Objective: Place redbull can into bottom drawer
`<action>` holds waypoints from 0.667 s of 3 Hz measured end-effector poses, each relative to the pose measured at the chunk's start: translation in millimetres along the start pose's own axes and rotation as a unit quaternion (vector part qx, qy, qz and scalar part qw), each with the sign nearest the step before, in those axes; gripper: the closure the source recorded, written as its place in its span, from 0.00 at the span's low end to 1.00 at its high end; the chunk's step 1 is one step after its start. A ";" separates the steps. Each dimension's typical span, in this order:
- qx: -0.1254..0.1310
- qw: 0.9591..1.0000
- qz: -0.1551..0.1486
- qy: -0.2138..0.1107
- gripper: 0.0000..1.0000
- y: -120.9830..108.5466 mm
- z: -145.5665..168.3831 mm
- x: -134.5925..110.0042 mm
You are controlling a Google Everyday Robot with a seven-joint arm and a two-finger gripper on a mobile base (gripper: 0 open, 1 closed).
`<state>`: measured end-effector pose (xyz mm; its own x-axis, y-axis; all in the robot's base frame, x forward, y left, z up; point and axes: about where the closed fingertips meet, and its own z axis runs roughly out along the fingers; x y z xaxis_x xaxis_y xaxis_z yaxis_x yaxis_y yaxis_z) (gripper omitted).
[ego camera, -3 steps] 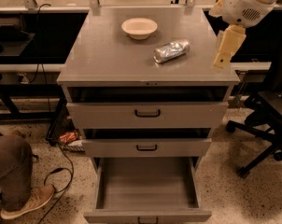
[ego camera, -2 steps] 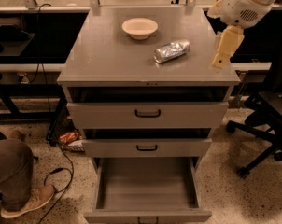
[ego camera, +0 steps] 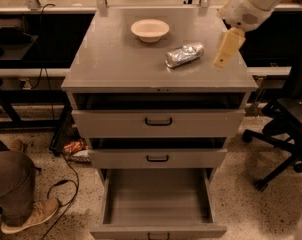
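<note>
Three grey drawers are stacked in one cabinet. The bottom drawer is pulled fully out, and the two upper drawers are pulled out slightly. The redbull can is lying on its side on the cabinet top, right of centre. Its markings are too small to be read. The gripper is held at 3 o'clock of the can, apart from it; whether it is parted or closed cannot be determined. A cream bowl is set at 11 o'clock of the can. A shoe is noted on the floor at 9 o'clock of the bottom drawer, and an office chair at 3 o'clock of the cabinet.
</note>
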<state>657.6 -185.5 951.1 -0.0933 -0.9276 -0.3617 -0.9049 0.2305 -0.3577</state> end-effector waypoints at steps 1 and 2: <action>0.003 0.999 0.051 0.010 0.00 -32.3 48.5 4.3; -0.007 0.996 0.084 0.021 0.00 -44.4 81.7 8.1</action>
<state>731.0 -179.3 893.7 -0.2615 -0.8877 -0.3789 -0.8808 0.3801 -0.2825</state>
